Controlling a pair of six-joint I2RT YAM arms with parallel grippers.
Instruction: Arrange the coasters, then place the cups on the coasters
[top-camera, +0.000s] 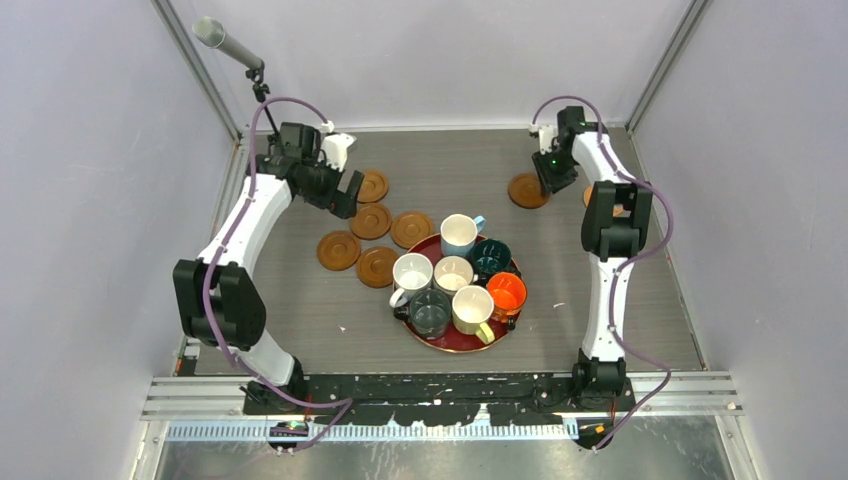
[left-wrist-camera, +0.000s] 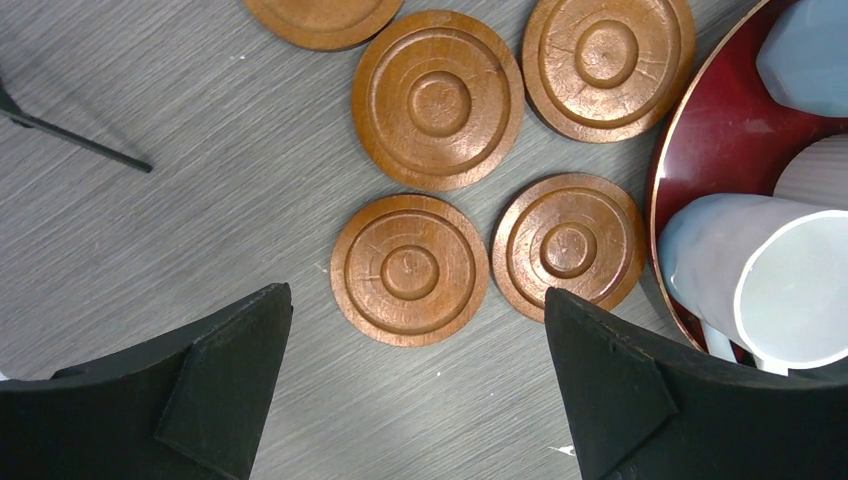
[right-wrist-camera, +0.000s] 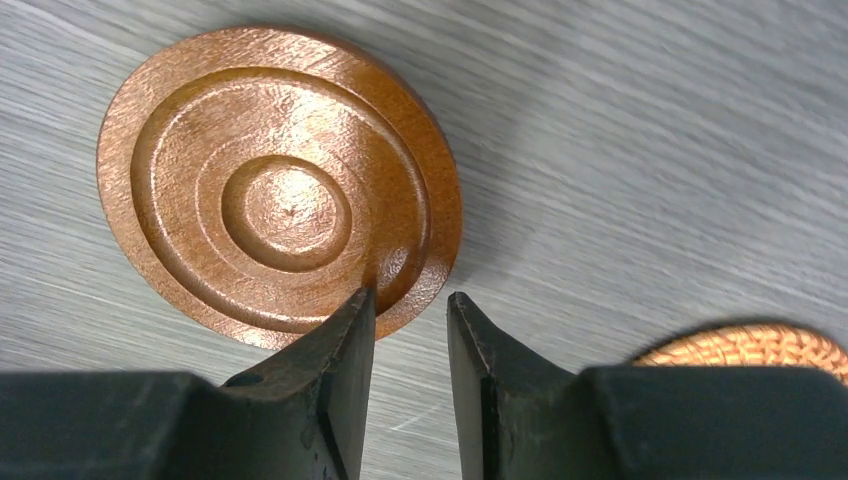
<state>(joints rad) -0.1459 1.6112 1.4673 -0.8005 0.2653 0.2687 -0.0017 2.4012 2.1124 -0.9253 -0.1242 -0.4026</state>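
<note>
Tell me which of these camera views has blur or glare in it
Right wrist view: the table looks smeared, and bright glare sits on the coaster. Left wrist view: sharp, rings on the coasters crisp, little glare. Top external view: even soft light, only faint shadows.

My left arm (top-camera: 245, 225) and right arm (top-camera: 610, 290) wear white shells with black joint blocks, a purple cable (top-camera: 290, 99) looping along each. My fingers (left-wrist-camera: 225, 400) are black wedges; a green light (top-camera: 552, 157) dots my right wrist.
</note>
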